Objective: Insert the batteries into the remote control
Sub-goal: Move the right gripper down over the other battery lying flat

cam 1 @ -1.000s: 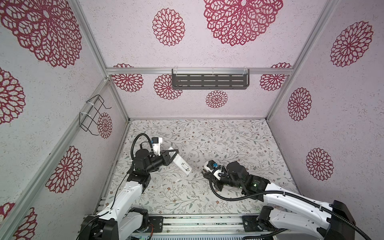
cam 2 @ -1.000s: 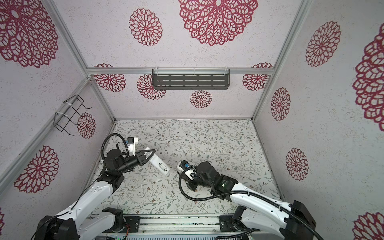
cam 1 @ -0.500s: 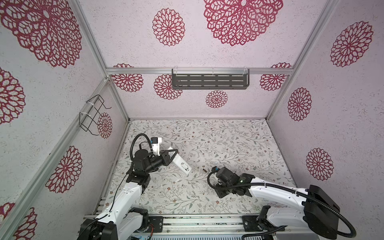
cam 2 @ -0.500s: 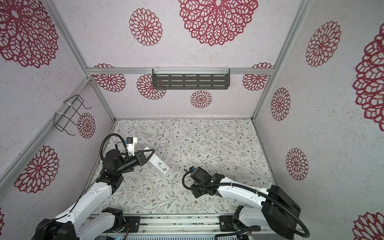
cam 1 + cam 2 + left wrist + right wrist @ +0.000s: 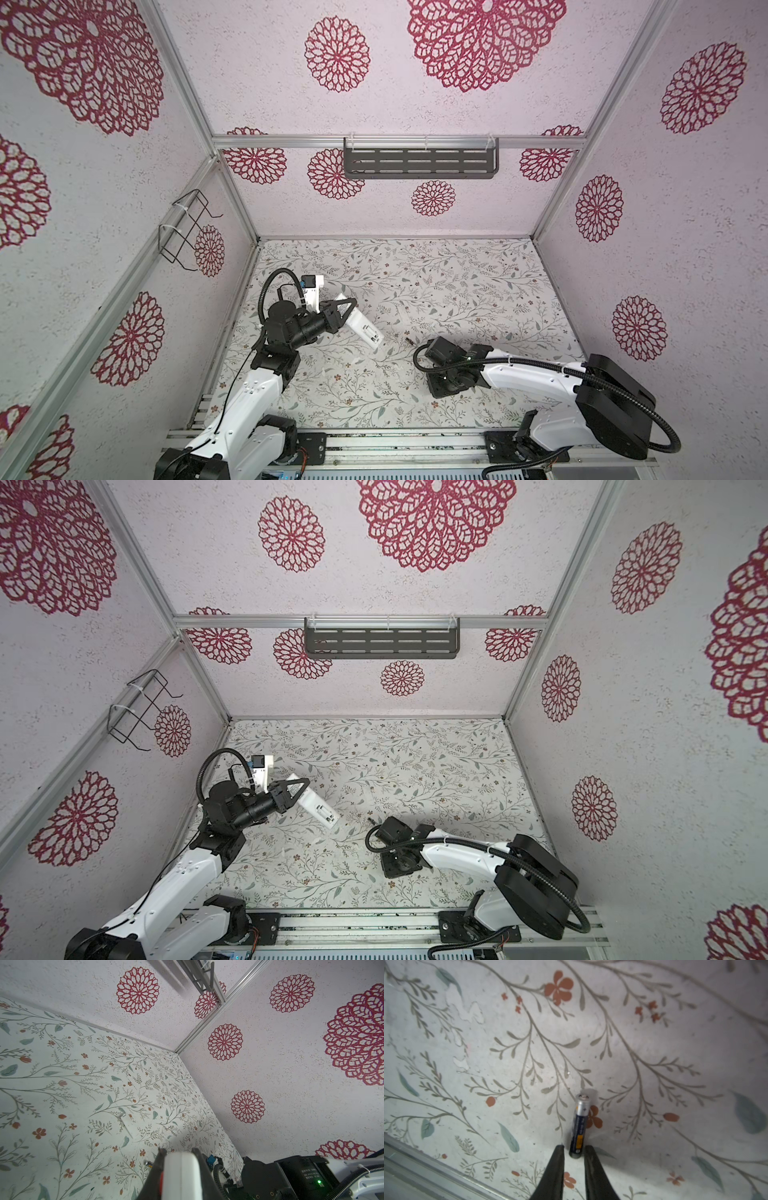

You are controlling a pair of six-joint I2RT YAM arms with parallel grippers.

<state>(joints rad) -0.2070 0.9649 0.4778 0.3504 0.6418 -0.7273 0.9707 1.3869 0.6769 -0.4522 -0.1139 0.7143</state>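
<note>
The right gripper (image 5: 573, 1145) points down at the table. Its two dark fingers stand a narrow gap apart, a little wider than the slim dark-blue battery (image 5: 580, 1124) whose flat end sits between their tips. Neither finger clearly presses it, and the battery lies flat on the surface. Its long axis runs almost straight out from the fingertips, in line with the fingers. The yellow band is nearest the hand and the silvery plus end is farthest from it.

The left gripper (image 5: 177, 1152) is clamped across the remote control (image 5: 365, 328), one finger on each side of the white body. The remote's long axis crosses the fingers at a slant. A short stub shows behind them, and the longer part reaches out and downward toward the right gripper. Its plain white back faces up, with a small recess near the free end. Whether that end touches the surface cannot be told. Just past it, and apart from it, lies another battery.

Beneath both hands is the table (image 5: 457, 291), pale with grey-green twigs and rust flowers, and scuffed in patches near the right fingers. Around it stand pale walls (image 5: 665, 249) printed with crimson rosettes and framed in aluminium. A dark slotted shelf (image 5: 419, 163) hangs on the far wall, and a wire rack (image 5: 185, 228) hangs on the wall beside the left arm.
</note>
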